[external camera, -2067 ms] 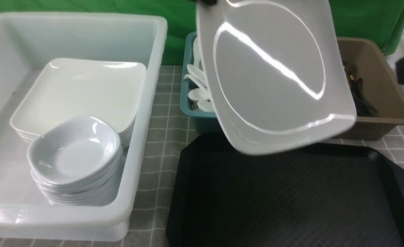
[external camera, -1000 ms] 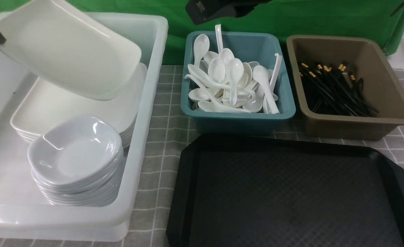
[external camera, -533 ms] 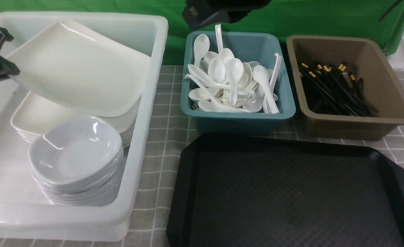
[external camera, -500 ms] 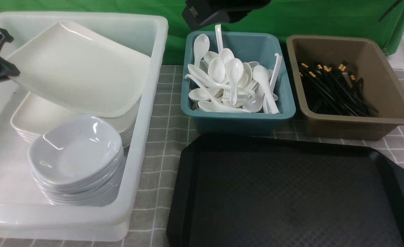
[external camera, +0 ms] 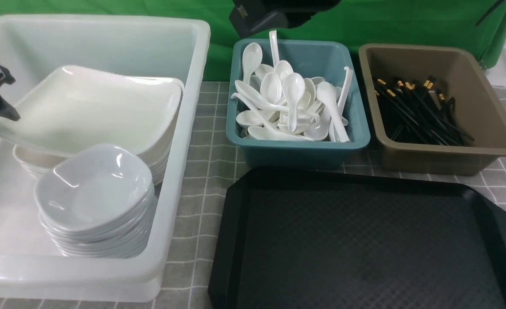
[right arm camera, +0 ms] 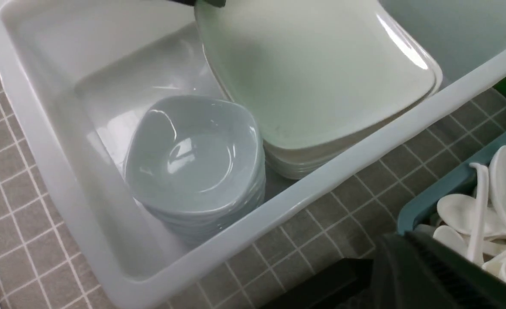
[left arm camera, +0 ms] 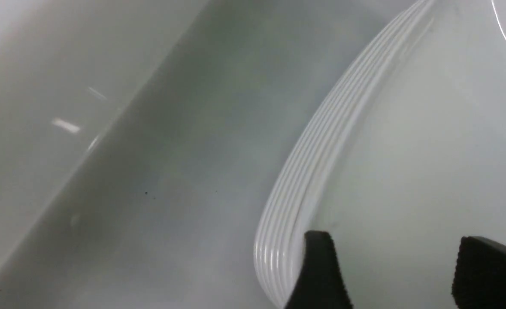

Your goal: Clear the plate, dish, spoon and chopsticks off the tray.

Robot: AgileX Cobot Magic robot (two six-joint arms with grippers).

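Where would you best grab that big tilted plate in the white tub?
Pinch the plate by its thin rim at the left edge, coming from the left: that edge is tilted up off the stack below, leaving room for a finger underneath.

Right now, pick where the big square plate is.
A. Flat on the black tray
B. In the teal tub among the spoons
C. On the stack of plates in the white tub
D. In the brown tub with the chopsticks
C: the plate lies, somewhat tilted, on top of the stack of square plates inside the white tub.
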